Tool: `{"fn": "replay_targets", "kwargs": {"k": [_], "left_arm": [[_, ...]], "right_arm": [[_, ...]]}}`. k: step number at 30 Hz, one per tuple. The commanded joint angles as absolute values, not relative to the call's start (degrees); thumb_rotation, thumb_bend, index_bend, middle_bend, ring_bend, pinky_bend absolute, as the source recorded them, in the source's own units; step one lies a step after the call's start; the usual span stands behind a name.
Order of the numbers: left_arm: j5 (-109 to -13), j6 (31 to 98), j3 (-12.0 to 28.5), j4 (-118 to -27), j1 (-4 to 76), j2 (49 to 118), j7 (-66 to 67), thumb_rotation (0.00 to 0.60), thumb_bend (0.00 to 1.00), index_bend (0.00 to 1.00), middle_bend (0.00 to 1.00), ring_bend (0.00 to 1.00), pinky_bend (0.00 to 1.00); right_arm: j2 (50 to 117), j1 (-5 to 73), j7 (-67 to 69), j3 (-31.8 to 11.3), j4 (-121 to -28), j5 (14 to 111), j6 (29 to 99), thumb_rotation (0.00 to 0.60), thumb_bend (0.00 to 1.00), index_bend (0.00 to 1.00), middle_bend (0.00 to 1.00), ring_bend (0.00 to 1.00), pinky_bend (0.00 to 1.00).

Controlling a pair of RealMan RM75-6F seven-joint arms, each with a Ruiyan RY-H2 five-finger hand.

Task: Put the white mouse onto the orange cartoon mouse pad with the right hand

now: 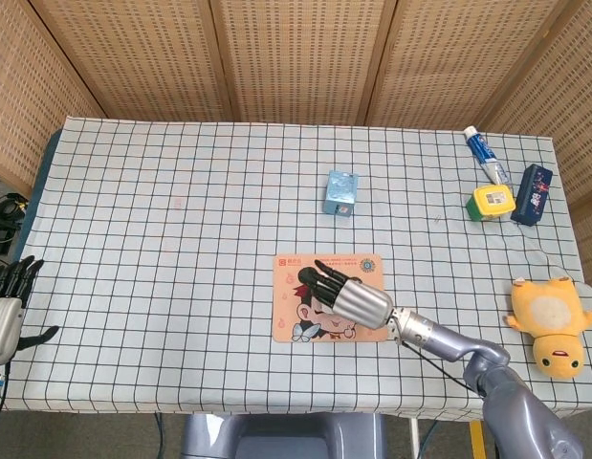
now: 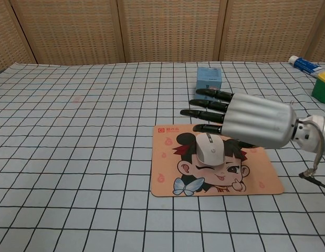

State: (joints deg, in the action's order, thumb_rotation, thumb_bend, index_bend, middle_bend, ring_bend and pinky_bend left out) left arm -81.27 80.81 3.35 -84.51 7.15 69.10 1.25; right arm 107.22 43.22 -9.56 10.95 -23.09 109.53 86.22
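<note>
The white mouse [image 2: 210,148] lies on the orange cartoon mouse pad [image 2: 163,176], over the cartoon face. My right hand [image 2: 250,123] hovers just behind and to the right of the mouse, fingers stretched out and apart, holding nothing. In the head view the right hand [image 1: 350,297] covers the middle of the pad [image 1: 287,290] and hides the mouse. My left hand [image 1: 5,307] hangs at the table's left edge with its fingers apart, far from the pad.
A light blue box [image 1: 340,193] stands behind the pad. At the back right are a toothpaste tube [image 1: 485,153], a yellow-green box [image 1: 492,202] and a dark blue box [image 1: 532,194]. A yellow plush toy [image 1: 551,325] lies at the right edge.
</note>
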Motion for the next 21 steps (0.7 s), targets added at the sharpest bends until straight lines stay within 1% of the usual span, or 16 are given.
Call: {"fn": "replay_targets", "kwargs": {"k": [1,5,7,10,14,17,21], "left_arm": [[-81.6,81.2,3.3,-84.5,7.1,69.2,1.1,0.6,0.0,0.0,0.0,0.0,0.0],[-81.9,81.4,3.2,-84.6,7.0,69.2,1.2,0.6,0.0,0.0,0.0,0.0,0.0],[-82.1,81.6,3.1,-84.7,6.9,69.2,1.1,0.6,0.0,0.0,0.0,0.0,0.0],[-82.3,81.9,3.0,-84.8,6.8,69.2,1.2,0.6,0.0,0.0,0.0,0.0,0.0],[-82.7,82.3,3.0,-84.9,6.7,69.3,1.2,0.6,0.0,0.0,0.0,0.0,0.0],[-82.8,82.3,2.9,-84.9,6.7,69.3,1.1,0.6,0.0,0.0,0.0,0.0,0.0],[-83.3,82.3,2.6,-84.7,6.7,69.4,1.0,0.6,0.0,0.0,0.0,0.0,0.0]], "right_arm": [[104.6,40.9,-10.4,8.0,-26.6,106.1,88.8,0.6,0.24,0.24,0.08,0.0,0.0],[101.8,35.1,-6.5,2.4,-34.7,98.6,92.9,0.6,0.24,0.25,0.08,0.0,0.0],[100.9,32.7,-4.9,0.8,-38.5,96.0,93.6,0.6,0.24,0.24,0.07,0.0,0.0],[98.3,27.3,-1.4,-1.3,-48.3,90.7,94.0,0.6,0.24,0.22,0.07,0.0,0.0],[94.0,22.3,0.4,-1.8,-59.4,86.3,93.2,0.6,0.23,0.16,0.04,0.0,0.0],[91.7,20.5,0.1,-1.5,-63.5,85.1,92.6,0.6,0.23,0.13,0.01,0.0,0.0],[87.5,16.7,-1.7,-0.3,-70.1,83.1,92.1,0.6,0.22,0.12,0.0,0.0,0.0]]}}
